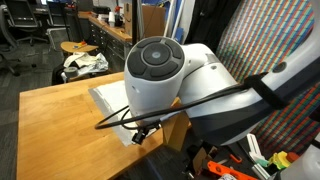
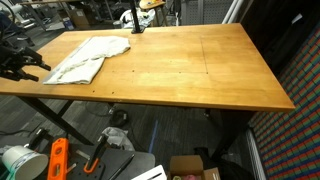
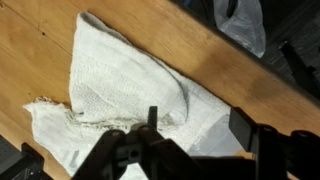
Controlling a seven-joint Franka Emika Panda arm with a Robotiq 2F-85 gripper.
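1 white cloth (image 2: 90,58) lies crumpled on the desk (image 2: 200,70), upper left in an exterior view, near the edge. Claw (image 3: 180,148), jaws apart & empty, hangs over it, wrist view bottom. Risk: a shallow pinch could snag 1 layer or drag it off.

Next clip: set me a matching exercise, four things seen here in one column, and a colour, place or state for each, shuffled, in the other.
Things:
1. cloth
2. table
3. hand
4. cardboard box

Descriptions:
A. beside the tools, in front of the tabletop
B. black, open, just above the fabric
C. white, crumpled, lying near a corner of the tabletop
D. light brown wood

Pairs: 1-C, 2-D, 3-B, 4-A
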